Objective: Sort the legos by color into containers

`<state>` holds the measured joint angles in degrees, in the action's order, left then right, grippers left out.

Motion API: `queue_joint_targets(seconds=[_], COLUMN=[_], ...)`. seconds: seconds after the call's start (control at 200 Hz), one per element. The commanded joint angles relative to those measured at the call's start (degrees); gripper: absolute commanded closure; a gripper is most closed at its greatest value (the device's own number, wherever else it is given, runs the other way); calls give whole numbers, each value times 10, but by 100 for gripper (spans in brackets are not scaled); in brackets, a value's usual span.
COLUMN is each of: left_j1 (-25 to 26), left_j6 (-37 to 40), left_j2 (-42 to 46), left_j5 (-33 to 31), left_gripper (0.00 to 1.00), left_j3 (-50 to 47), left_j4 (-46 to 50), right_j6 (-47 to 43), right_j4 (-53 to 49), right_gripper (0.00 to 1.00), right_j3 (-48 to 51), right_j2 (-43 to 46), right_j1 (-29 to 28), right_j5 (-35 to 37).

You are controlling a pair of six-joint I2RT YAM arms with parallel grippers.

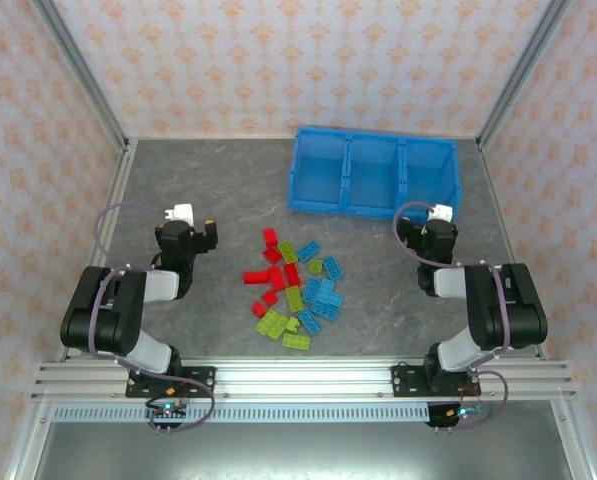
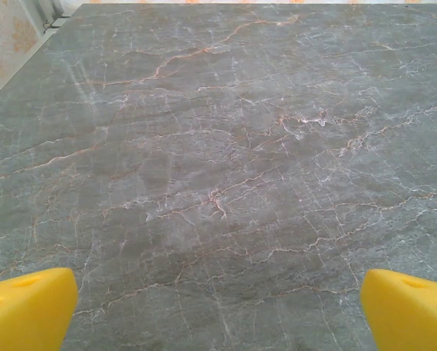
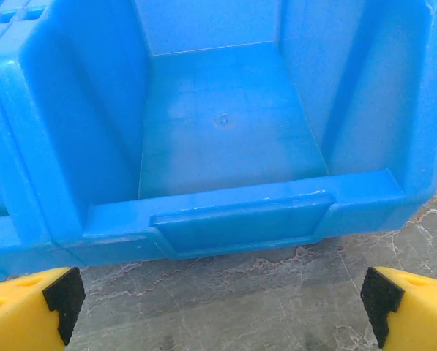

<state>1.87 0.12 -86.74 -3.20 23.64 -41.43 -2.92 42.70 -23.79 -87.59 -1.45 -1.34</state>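
The table (image 1: 208,180) is a grey veined slab fenced on three sides by patterned walls (image 1: 278,60) in metal posts. A ribbed rail (image 1: 298,380) runs along the near edge, where both arms are bolted. The widest free ground is the far left quarter: ahead of the left pincer (image 2: 218,322), bare stone runs up to the foot of the far wall. That pincer stands released, its yellow fingertips (image 2: 28,311) wide apart with nothing between them.

The bin (image 1: 323,207) sits at the far right, its back close to the far wall and its right end near the right wall, leaving a narrow strip there. The right pincer (image 3: 222,311) is likewise released, spread wide and low just in front of the bin's rightmost compartment, with a band of table between its tips and the front wall.

The legos (image 1: 298,290) lie in a loose cluster at the table's middle, between the arms and well apart from the bin, with open stone all round. They are small studded bricks, some touching. Red ones gather on the left and far side, light blue on the right, and lime green mostly nearest the rail. The bin is translucent bright blue, with three square compartments side by side.
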Motion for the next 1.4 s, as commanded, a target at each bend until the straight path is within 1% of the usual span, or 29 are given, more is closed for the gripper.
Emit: queue_joint_targets(seconds=[0.0, 0.571, 0.626, 0.656, 0.701, 0.731, 0.746, 0.786, 0.806, 0.821, 0.871, 0.916, 0.971, 1.051, 1.121, 1.181, 1.231, 1.296, 1.326, 1.396], left_j1=[2, 1, 1, 1, 1, 1, 2, 5, 8, 13, 26, 40, 57, 84, 108, 129, 147, 167, 174, 188], left_j6=[8, 8, 8, 8, 8, 9, 10, 17, 19, 20, 16, 14, 1, -27, -47, -50, -37, 2, 28, 110], left_j2=[8, 8, 8, 8, 8, 10, 13, 30, 42, 51, 87, 120, 168, 230, 271, 300, 320, 338, 343, 349], left_j5=[-2, -1, -1, -1, -1, 2, 4, 11, 7, -1, -31, -44, -43, -24, 9, 55, 97, 166, 202, 289], left_gripper=[0, 0, 0, 0, 0, 0, 0, 0, 0, 0, 0, 0, 0, 0, 0, 0, 0, 0, 0, 0], left_j3=[9, 9, 9, 9, 8, 8, 10, 21, 28, 35, 64, 78, 93, 136, 176, 206, 227, 251, 265, 298], left_j4=[-12, -11, -11, -11, -11, -13, -6, 22, 52, 73, 155, 199, 248, 356, 438, 491, 529, 571, 596, 677], right_j6=[-6, -5, -6, -6, 1, 26, 49, 96, 115, 127, 183, 216, 247, 265, 265, 269, 277, 286, 287, 288], right_j4=[3, 7, -12, -46, -133, -191, -241, -331, -376, -408, -515, -606, -702, -815, -884, -926, -946, -952, -947, -933], right_gripper=[1, 1, 1, 1, 1, 1, 1, 1, 1, 1, 1, 1, 1, 1, 2, 3, 3, 3, 3, 4], right_j3=[-8, -6, -10, -20, -46, -67, -81, -111, -127, -138, -181, -216, -258, -312, -349, -377, -393, -403, -404, -400], right_j2=[7, 11, 27, 47, 93, 124, 145, 183, 193, 214, 245, 260, 264, 255, 243, 228, 214, 201, 181, 151], right_j1=[4, 3, 4, 3, 3, 1, 1, 1, 1, 1, 0, -1, -7, -23, -49, -79, -107, -150, -174, -225], right_j5=[-1, -1, -2, -2, 10, 33, 50, 70, 71, 67, 55, 21, -25, -84, -125, -139, -146, -149, -150, -140])
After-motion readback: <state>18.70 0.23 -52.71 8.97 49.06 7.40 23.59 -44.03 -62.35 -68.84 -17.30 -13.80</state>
